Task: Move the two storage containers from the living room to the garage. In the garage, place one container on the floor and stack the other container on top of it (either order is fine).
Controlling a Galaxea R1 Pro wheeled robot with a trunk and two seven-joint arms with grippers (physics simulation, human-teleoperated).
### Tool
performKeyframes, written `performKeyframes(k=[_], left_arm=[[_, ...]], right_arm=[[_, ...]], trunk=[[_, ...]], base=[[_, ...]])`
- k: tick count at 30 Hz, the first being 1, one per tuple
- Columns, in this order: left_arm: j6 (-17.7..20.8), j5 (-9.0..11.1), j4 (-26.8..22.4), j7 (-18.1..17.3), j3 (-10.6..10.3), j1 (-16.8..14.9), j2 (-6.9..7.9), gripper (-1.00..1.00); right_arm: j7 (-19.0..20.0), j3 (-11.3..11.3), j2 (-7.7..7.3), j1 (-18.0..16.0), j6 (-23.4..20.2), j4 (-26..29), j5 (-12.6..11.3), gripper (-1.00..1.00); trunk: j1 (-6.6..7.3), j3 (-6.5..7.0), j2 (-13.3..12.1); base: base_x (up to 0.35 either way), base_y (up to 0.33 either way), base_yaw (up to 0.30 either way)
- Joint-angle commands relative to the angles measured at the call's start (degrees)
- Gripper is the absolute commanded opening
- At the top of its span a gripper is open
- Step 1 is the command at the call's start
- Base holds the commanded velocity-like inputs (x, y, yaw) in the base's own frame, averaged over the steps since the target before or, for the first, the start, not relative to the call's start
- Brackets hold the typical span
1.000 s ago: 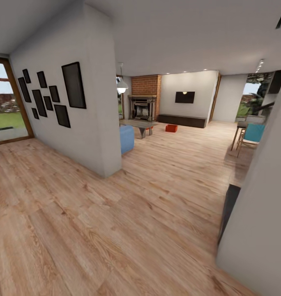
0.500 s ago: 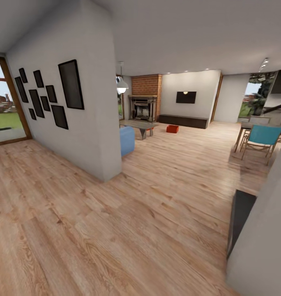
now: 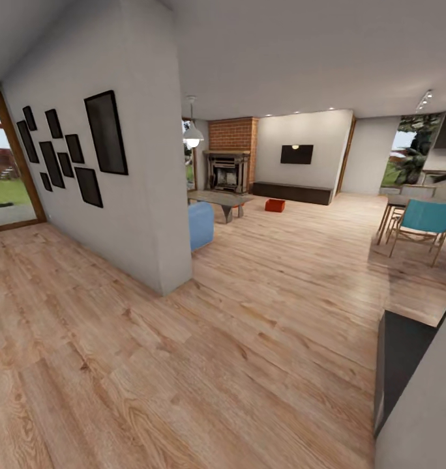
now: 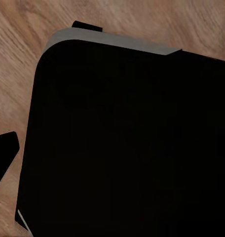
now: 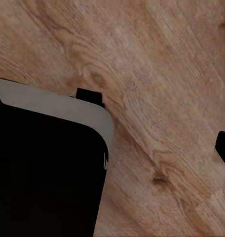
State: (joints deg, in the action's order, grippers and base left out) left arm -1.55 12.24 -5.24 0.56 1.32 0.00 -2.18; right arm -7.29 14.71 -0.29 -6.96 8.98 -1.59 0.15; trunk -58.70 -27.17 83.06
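One orange-red storage container [image 3: 274, 205] sits on the light wood-plank floor of the living room, far ahead, in front of the long dark low cabinet [image 3: 291, 192]. A small orange-red patch [image 3: 238, 204] shows by the coffee table's leg; whether it is the second container I cannot tell. In the left wrist view a dark fingertip [image 4: 5, 154] juts in at the edge over wood floor, beside my dark base [image 4: 127, 148]. The right wrist view has a dark fingertip [image 5: 224, 148] at its edge, also over floor. Nothing is between the fingers that I can see.
A white wall [image 3: 138, 176] with black picture frames juts out on the left, ending at a corner. Beyond it stand a blue sofa [image 3: 201, 225], a coffee table [image 3: 221, 197] and the brick fireplace [image 3: 231, 153]. Blue chairs [image 3: 422, 225] stand right; a dark panel [image 3: 402, 358] is near right.
The whole head view has shifted: the near right wall has slid out toward the edge and the blue chair shows fully. The camera moved; the container lies where it was.
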Motion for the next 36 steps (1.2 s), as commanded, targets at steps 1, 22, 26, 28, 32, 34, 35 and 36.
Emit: performKeyframes(k=[1, 22, 26, 28, 32, 34, 35, 36], left_arm=[[-0.12, 0.25, -0.04, 0.05, 0.12, 0.0, -0.02, 1.0], [-0.33, 0.25, -0.04, 0.03, 0.19, 0.0, -0.02, 1.0], [-0.46, 0.24, -0.04, 0.03, 0.24, 0.0, -0.02, 1.0], [-0.53, 0.24, -0.04, 0.04, 0.25, 0.0, -0.02, 1.0], [-0.56, 0.24, -0.04, 0.03, 0.26, 0.0, -0.02, 1.0], [-0.56, 0.24, -0.04, 0.03, 0.25, 0.0, -0.02, 1.0], [-0.56, 0.24, -0.04, 0.03, 0.24, 0.0, -0.02, 1.0], [-0.56, 0.24, -0.04, 0.04, 0.25, 0.0, -0.02, 1.0]], right_arm=[[-0.18, 0.27, 0.02, -0.07, 0.27, -0.17, 0.02, 1.0], [-0.09, 0.35, 0.03, -0.07, 0.16, -0.17, 0.11, 1.0], [-0.09, 0.36, 0.03, -0.07, 0.16, -0.17, 0.11, 1.0], [-0.09, 0.36, 0.03, -0.07, 0.16, -0.17, 0.11, 1.0], [-0.09, 0.39, 0.03, -0.07, 0.16, -0.17, 0.11, 1.0], [-0.09, 0.4, 0.03, -0.07, 0.16, -0.17, 0.11, 1.0], [-0.09, 0.4, 0.01, -0.07, 0.16, -0.17, 0.11, 1.0], [-0.09, 0.37, 0.02, -0.07, 0.16, -0.17, 0.11, 1.0]], trunk=[[-0.03, -0.05, 0.02], [-0.03, -0.05, 0.02], [-0.03, -0.05, 0.02], [-0.03, -0.05, 0.02], [-0.03, -0.05, 0.02], [-0.03, -0.05, 0.02], [-0.03, -0.05, 0.02], [-0.03, -0.05, 0.02]], base=[[0.324, 0.0, 0.0], [0.324, 0.0, -0.163], [0.325, 0.0, -0.241], [0.325, 0.0, -0.241], [0.324, 0.0, -0.241], [0.324, 0.0, -0.241], [0.324, 0.0, -0.241], [0.324, 0.0, -0.241]])
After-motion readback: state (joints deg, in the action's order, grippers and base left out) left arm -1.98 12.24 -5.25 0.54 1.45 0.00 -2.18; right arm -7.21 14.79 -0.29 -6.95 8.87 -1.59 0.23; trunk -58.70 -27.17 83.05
